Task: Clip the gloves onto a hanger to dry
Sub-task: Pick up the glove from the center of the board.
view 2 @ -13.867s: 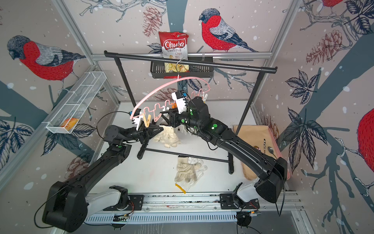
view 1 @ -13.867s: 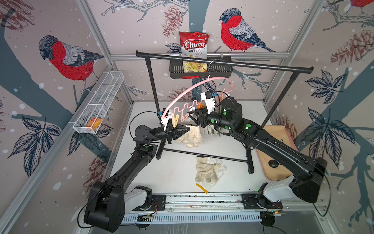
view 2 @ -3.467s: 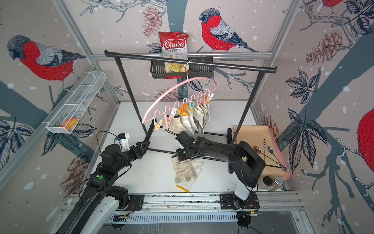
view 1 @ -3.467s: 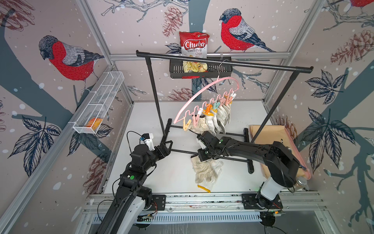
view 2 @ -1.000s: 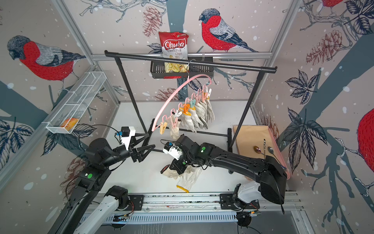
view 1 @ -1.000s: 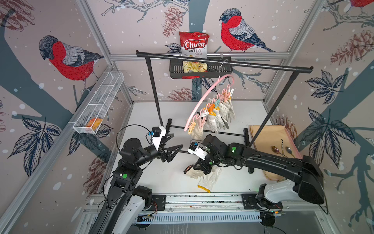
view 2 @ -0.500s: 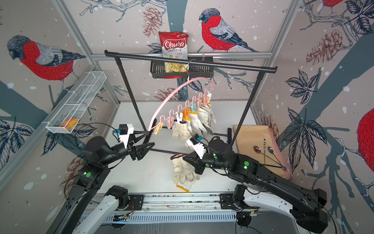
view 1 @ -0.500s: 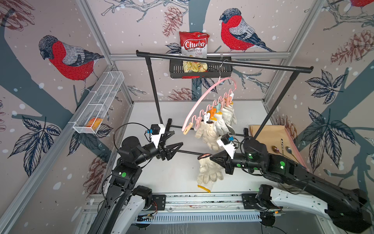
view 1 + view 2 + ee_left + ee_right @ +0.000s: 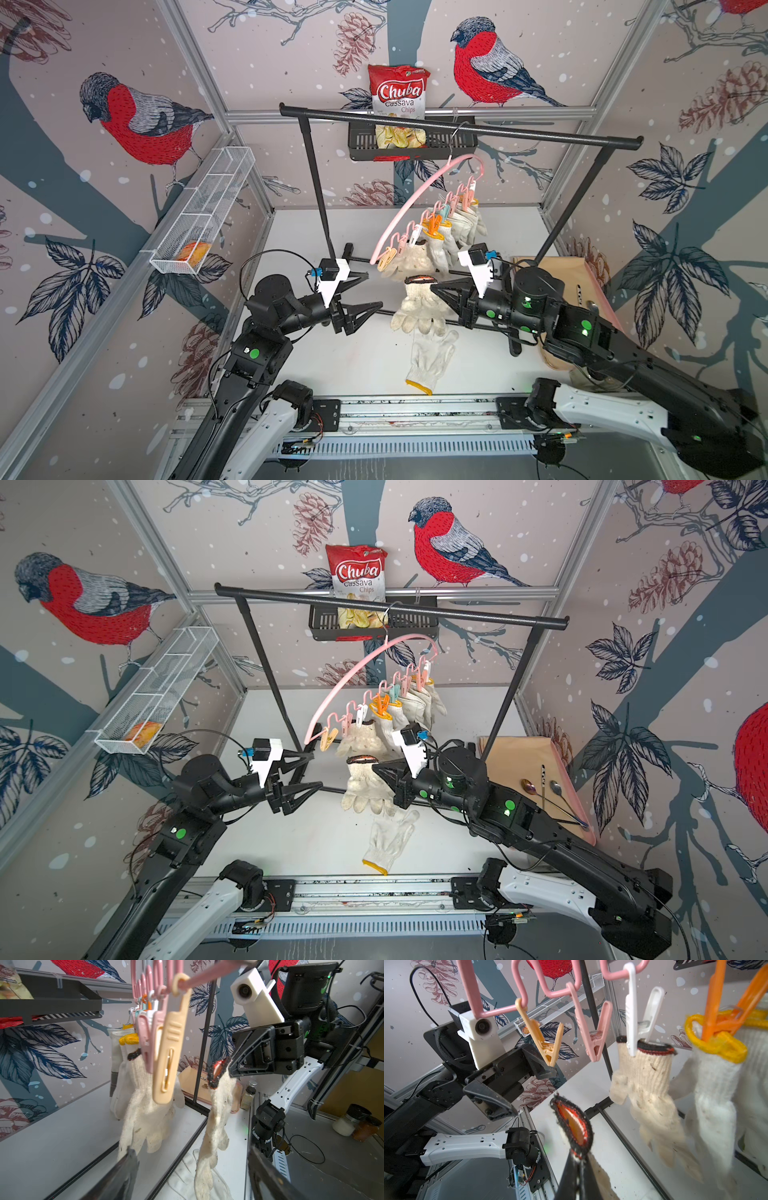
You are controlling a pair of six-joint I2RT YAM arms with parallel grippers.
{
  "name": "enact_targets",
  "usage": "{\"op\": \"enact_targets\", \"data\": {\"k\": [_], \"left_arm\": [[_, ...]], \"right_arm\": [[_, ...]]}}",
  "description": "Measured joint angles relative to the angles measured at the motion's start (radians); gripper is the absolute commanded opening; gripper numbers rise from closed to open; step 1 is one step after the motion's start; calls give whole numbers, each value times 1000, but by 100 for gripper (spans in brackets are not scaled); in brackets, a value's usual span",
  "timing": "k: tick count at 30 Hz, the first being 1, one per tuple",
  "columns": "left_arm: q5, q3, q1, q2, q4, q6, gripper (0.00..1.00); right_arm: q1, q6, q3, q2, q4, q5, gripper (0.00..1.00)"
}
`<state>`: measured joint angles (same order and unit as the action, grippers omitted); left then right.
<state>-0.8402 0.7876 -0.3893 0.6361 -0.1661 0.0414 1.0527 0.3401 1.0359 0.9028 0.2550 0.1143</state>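
One hanger [image 9: 203,977], one rack [image 9: 540,134], one chip bag [image 9: 399,93]

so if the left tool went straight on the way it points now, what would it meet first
Most likely the knitted glove hanging from the right tool, up near its dark cuff. Depth is unclear, so it might pass just beside it.

The right gripper [image 9: 434,287] has lifted the cream knitted glove with black-red cuff [image 9: 417,309] off the white table [image 9: 353,361] to centre frame. The left gripper [image 9: 373,291] has risen beside it.
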Motion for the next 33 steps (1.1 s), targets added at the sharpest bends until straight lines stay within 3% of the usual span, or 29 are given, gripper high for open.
{"op": "enact_targets", "data": {"k": [8,13,22,27,30,33], "left_arm": [[87,-60,-183,14,93,68,80],[191,-115,-227,-5,172,112,76],[216,-135,-231,14,315,182,53],[208,-138,-238,23,341,217,29],[203,-142,-242,23,349,223,21],[204,-152,-243,17,356,240,4]], "right_arm": [[35,29,-13,40,-91,19,0],[69,42,-21,64,-119,39,0],[85,51,-40,72,-152,48,0],[85,52,-44,82,-163,48,0],[85,51,-45,82,-175,47,0],[85,51,-48,82,-182,46,0]]}}
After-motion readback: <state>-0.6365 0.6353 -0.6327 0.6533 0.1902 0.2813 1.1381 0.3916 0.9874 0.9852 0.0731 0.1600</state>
